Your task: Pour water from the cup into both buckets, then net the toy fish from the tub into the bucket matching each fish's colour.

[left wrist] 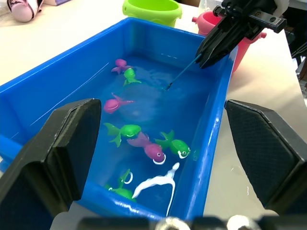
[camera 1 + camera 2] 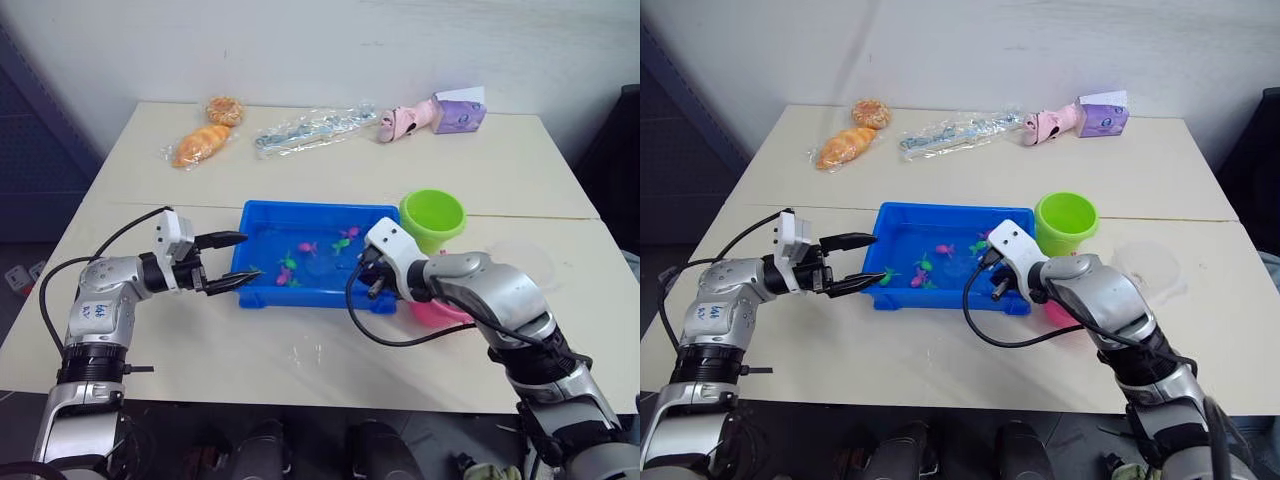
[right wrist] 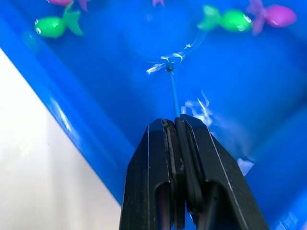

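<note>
At the near right corner of the tub [image 2: 262, 218], the right claw [image 3: 176, 125] is clamped shut on the thin handle of the net [image 3: 171, 86], which slants down into the water. The net hoop lies submerged as a faint ring among the toy fish [image 1: 154, 151]. Green and magenta fish float scattered through the water, most toward the middle and the left end of the tub.

Left of the tub, the left claw [image 2: 234, 262] is spread wide and empty, with one fingertip over the tub's left rim and the other level with its near left corner.

Just right of the tub stands the green bucket [image 2: 433, 217], upright at the tub's far right corner. The pink bucket [image 1: 205, 21] stands nearer than the green one, beside the tub's near right corner, partly hidden behind the right arm. The cup [image 2: 1151, 267] rests on the bench [image 2: 300, 350] further right, apart from both buckets.

Along the far edge of the bench lie two wrapped pastries [image 2: 201, 144], a clear plastic packet [image 2: 313, 129], a pink rolled item and a purple box [image 2: 436, 115].
</note>
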Tool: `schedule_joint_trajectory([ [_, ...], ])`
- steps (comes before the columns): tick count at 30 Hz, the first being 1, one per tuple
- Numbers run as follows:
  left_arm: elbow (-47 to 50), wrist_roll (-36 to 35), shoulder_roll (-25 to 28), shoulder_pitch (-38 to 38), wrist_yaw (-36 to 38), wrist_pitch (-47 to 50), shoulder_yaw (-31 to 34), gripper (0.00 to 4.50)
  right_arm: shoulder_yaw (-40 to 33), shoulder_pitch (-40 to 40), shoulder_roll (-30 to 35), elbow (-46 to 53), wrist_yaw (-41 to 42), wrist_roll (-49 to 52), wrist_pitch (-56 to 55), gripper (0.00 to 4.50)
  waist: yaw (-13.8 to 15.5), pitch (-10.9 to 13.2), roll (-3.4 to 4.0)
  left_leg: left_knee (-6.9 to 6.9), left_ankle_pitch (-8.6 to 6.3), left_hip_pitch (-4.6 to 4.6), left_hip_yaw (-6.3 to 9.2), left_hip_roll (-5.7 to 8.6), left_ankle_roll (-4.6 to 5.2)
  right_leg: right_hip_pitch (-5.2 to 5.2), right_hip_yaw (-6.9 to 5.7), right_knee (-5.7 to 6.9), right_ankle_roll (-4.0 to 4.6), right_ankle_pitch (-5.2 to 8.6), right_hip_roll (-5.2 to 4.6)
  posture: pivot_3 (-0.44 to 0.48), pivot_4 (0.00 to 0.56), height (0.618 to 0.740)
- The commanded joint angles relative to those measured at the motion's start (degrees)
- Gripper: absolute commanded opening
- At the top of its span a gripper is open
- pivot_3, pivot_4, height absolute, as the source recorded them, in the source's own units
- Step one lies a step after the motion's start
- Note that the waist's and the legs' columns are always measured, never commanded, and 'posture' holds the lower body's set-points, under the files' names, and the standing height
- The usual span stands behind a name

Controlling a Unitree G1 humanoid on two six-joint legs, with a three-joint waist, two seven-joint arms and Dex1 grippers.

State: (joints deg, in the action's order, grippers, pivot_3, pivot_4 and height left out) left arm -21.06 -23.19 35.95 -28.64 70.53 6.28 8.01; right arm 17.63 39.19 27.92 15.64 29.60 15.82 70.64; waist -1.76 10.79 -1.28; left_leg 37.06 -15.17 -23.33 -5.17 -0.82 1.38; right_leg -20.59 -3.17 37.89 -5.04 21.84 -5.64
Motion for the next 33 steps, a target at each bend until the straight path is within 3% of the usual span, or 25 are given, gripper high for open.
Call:
schedule_joint_trajectory([
  [1,1.01,-0.55,1.09,0.12,-0.75,0.07,1.45,4.43,-0.75,1.24,-1.96,-1.18,-1.41,-0.93,-2.81,0.00,-0.01,0.00,0.00,-0.01,0.00,0.00,0.00,0.00,0.00,-0.01,0.00,0.00,0.00,0.00,0.00,0.000,0.150,0.740],
  [12,-3.07,-0.91,2.31,-1.46,-3.12,1.07,3.41,4.43,-2.82,2.73,-8.98,-8.58,-4.18,-2.60,-11.20,0.00,-0.23,0.00,0.00,-0.05,0.00,0.00,-0.03,0.00,-0.01,-0.06,0.02,0.05,0.00,0.00,0.00,0.000,0.150,0.740],
  [18,-5.15,-0.83,3.01,-1.74,-2.78,0.63,4.40,4.43,-4.96,0.77,-9.84,-5.81,-2.42,-0.73,-13.41,0.00,-0.21,0.00,0.00,-0.08,0.00,-0.02,-0.03,0.00,-0.02,-0.06,0.01,0.05,0.00,0.00,0.00,0.000,0.150,0.740],
  [27,-1.85,-3.63,2.38,-3.15,-0.43,3.29,4.13,4.43,-16.55,-7.99,-3.97,13.28,1.26,9.90,-2.84,0.00,0.08,0.00,0.00,-0.13,-0.05,-0.10,0.01,0.00,-0.01,-0.07,-0.01,0.00,0.00,0.00,0.00,0.000,0.150,0.740],
  [33,2.84,-5.26,-1.44,-4.79,1.41,5.90,0.59,4.43,-27.18,-17.96,-0.65,26.82,3.15,16.71,-0.58,0.00,0.21,0.00,0.00,-0.20,-0.08,-0.10,0.03,0.00,-0.02,-0.05,-0.03,-0.06,0.00,0.00,0.00,0.000,0.150,0.740],
])
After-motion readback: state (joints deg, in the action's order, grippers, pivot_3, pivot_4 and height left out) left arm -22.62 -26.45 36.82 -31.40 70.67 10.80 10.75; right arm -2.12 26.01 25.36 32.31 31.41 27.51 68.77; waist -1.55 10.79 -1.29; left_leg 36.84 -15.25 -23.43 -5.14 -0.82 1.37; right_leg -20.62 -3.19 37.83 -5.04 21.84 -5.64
